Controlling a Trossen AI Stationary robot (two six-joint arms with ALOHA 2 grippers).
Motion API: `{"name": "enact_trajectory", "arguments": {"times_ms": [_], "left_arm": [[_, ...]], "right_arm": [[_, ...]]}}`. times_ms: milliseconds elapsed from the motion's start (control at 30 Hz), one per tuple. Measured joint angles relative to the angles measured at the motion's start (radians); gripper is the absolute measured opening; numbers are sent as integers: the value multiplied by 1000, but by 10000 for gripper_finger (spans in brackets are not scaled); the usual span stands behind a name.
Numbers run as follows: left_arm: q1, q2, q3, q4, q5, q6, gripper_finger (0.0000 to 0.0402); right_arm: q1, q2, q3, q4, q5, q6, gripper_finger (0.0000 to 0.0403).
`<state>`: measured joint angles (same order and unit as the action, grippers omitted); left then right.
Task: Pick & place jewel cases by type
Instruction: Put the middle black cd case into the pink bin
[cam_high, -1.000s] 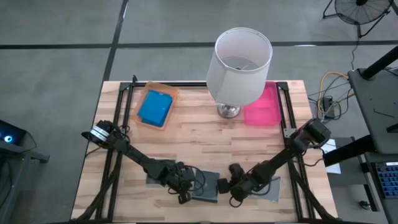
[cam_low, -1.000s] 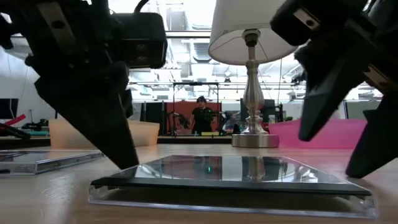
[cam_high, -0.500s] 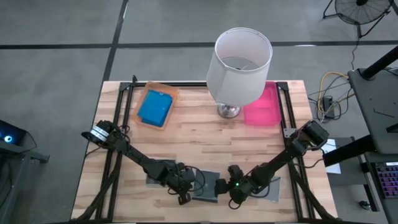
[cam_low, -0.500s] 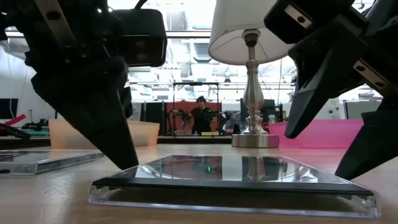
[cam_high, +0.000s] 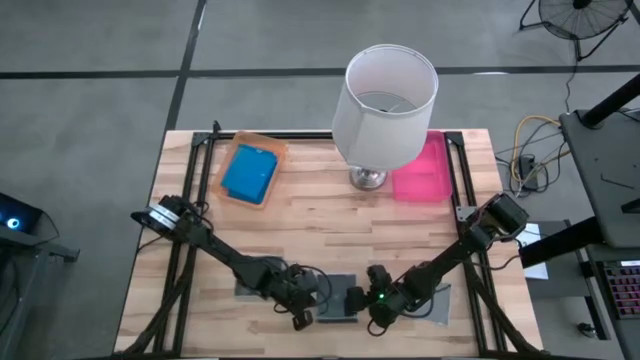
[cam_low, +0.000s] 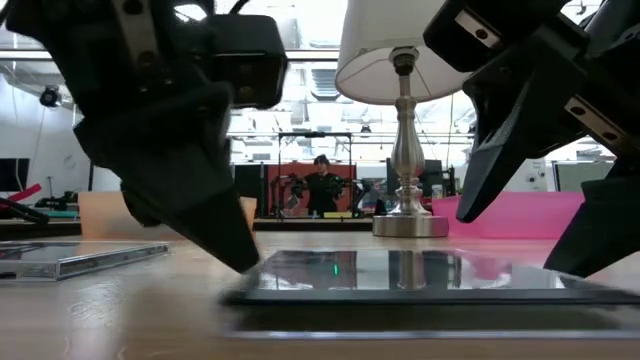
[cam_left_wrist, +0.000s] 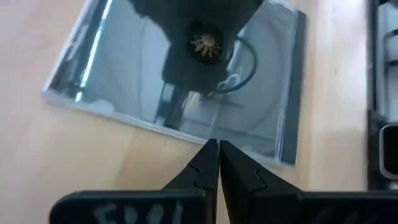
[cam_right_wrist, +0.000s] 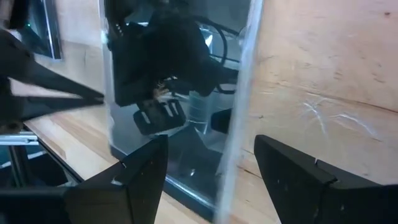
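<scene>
A dark grey, clear-lidded jewel case (cam_high: 338, 300) lies flat on the wooden table near its front edge, between my two grippers. My left gripper (cam_left_wrist: 213, 146) is shut, with its tips at the case's left edge. My right gripper (cam_right_wrist: 211, 140) is open at the case's right edge (cam_right_wrist: 239, 93), one finger on either side of it; whether it touches I cannot tell. Two more grey cases lie flat beside the arms, one to the left (cam_low: 80, 255) and one to the right (cam_high: 440, 305). A bright blue case (cam_high: 248, 173) lies in the orange tray (cam_high: 275, 150). My left gripper pushes with its shut fingertips (cam_low: 245, 262) against the left edge of the grey case (cam_left_wrist: 186, 134). The fingers slant down from the table's left side. The case lies flat on the table.
A lamp with a white shade (cam_high: 390, 90) and a chrome base (cam_high: 367, 178) stands at the back middle. A pink tray (cam_high: 422, 172) sits to its right. A black frame (cam_high: 465, 170) runs along the table's sides. Bare wood lies in the table's middle.
My left gripper's shut tips have swung toward the table's right edge. They have slid the grey case flat along the table toward my right gripper. My right gripper has tipped a little and stays open.
</scene>
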<state>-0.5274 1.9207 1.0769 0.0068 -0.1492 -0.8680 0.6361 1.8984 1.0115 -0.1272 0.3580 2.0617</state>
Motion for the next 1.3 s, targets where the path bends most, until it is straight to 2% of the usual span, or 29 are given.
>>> {"name": "enact_trajectory", "arguments": {"times_ms": [567,1067,1300], "left_arm": [[0,73,74,-1,30,5,0],[5,75,69,0,35,15,0],[6,74,70,-54,47,11,0]], "right_arm": [[-1,1,-3,0,33,4,224],[-1,3,-6,41,65,-3,222],[-1,4,-6,57,60,-24,221]]}}
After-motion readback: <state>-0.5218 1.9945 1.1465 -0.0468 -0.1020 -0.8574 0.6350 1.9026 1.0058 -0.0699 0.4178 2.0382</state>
